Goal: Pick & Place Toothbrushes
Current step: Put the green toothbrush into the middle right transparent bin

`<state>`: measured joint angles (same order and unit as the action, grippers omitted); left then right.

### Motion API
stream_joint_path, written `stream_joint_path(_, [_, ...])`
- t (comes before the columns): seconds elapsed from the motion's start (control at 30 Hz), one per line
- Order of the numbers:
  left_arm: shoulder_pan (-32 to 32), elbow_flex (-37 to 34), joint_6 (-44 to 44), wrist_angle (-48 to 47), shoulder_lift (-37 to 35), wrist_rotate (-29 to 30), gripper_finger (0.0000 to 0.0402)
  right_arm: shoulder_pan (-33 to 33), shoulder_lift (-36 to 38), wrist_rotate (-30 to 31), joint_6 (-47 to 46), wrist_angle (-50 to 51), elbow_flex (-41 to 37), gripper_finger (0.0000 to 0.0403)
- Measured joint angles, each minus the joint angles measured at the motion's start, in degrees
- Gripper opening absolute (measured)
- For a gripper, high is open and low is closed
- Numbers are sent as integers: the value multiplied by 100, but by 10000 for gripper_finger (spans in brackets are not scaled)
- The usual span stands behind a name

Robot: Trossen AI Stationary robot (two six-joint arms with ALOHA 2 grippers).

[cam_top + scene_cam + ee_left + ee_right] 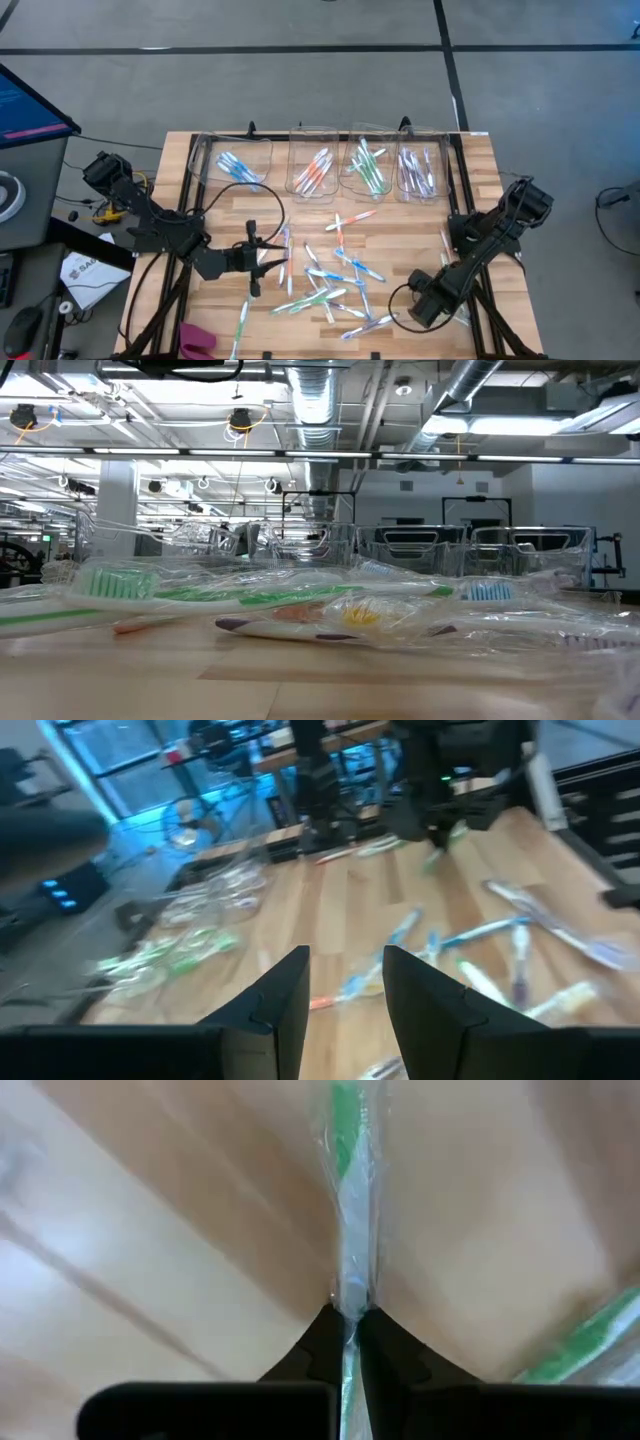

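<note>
**Right end effector pinches a green toothbrush at three o'clock**

The right end effector is clamped tight on a wrapped green toothbrush that lies flat on the bench, gripped across its thin handle, probably so it lifts level. In the high view that arm reaches down steeply at three o'clock of the loose toothbrushes, which are scattered mid-bench. The clear bins at twelve o'clock already hold sorted brushes by colour. The left end effector hovers at nine o'clock of the pile, fingers partly apart and holding nothing.
</note>
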<state>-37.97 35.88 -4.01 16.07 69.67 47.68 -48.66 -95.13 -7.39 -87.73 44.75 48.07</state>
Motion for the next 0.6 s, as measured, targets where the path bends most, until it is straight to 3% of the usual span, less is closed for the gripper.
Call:
stream_joint_path(0.1, [1,-1,2,35,0,-402,121,-149,-26,648,-24,414,340,5])
stream_joint_path(0.23, [1,-2,-18,31,0,-912,121,-211,-15,953,-67,1141,794,4])
stream_joint_path(0.4, [1,-2,-16,31,0,-1052,121,-232,0,1515,87,1710,1186,4])
stream_joint_path(0.6, [5,0,0,31,0,-1052,121,-325,4,3378,548,1560,1344,4])
